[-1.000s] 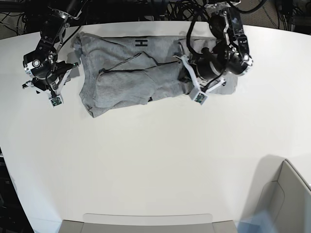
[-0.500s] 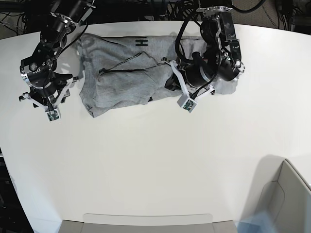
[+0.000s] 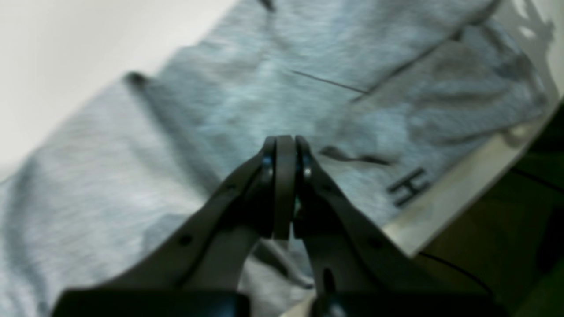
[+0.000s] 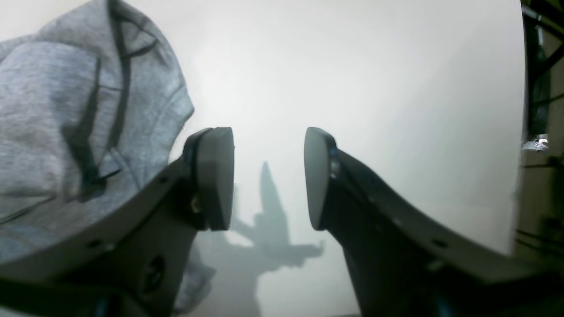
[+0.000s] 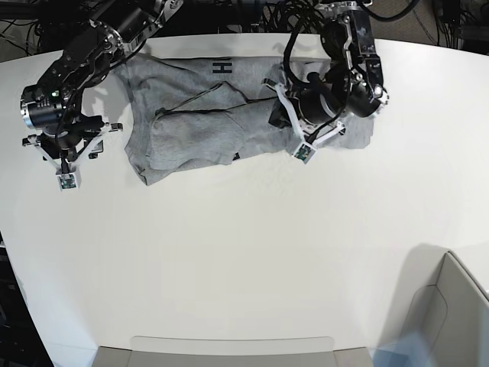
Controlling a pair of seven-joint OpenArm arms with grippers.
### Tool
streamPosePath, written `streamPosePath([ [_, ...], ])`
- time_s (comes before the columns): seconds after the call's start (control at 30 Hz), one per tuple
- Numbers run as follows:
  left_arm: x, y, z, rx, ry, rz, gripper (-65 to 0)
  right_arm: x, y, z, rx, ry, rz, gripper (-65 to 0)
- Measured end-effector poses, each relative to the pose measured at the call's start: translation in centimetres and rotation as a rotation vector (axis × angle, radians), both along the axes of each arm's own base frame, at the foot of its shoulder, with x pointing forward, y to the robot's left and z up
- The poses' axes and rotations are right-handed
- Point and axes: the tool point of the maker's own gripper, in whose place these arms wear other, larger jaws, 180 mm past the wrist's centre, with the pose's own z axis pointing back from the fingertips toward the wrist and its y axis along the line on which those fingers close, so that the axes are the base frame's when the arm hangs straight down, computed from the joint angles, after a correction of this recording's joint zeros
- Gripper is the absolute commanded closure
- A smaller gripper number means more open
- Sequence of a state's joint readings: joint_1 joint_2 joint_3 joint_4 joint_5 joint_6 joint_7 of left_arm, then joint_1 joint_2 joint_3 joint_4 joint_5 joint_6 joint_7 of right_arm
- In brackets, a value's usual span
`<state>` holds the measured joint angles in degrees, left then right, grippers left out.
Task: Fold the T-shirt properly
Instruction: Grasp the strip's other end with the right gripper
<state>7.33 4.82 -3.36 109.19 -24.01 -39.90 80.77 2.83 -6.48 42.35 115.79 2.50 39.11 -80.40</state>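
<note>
The grey T-shirt [image 5: 206, 122] lies crumpled and partly folded over itself at the table's far side, a black letter H [image 5: 221, 69] showing near its far edge. My left arm [image 5: 336, 92] hangs over the shirt's right end. In the left wrist view the left gripper [image 3: 284, 147] is shut, pads pressed together with no cloth seen between them, above the T-shirt [image 3: 176, 132] and the letter H [image 3: 407, 187]. My right arm [image 5: 57, 115] is left of the shirt. The right gripper [image 4: 269, 176] stands open over bare table, with the T-shirt's edge [image 4: 66, 110] beside its left finger.
The white table [image 5: 244, 252] stretches toward the near side. A grey bin [image 5: 451, 313] stands at the bottom right and a flat grey tray edge [image 5: 229, 352] at the bottom. Dark cables [image 5: 252, 15] run behind the table's far edge.
My right arm has drawn away leftward from the shirt's left edge. The left arm shifted slightly left over the shirt, then back right. Both grippers kept their state.
</note>
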Motion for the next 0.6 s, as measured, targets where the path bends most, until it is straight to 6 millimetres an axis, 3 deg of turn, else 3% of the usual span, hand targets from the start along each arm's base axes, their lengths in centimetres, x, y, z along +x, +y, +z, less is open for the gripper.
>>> streamPosePath([
  [0.1, -0.4, -0.2, -0.2, -0.007, 0.008, 0.0, 0.0, 0.5, 1.7, -1.7, 0.144, -0.012, 0.092, -26.2],
  [0.33, -0.7, -0.1, -0.4, -0.005, 0.016, -0.001, 0.0, -0.8, 5.6, -5.9, 0.496, 0.035, 0.191, -26.2],
  [0.6, -0.7, -0.1, -0.4, -0.006, 0.018, 0.0, 0.0, -3.1, 5.4, -9.1, 0.559, 0.14, 0.156, -26.1],
])
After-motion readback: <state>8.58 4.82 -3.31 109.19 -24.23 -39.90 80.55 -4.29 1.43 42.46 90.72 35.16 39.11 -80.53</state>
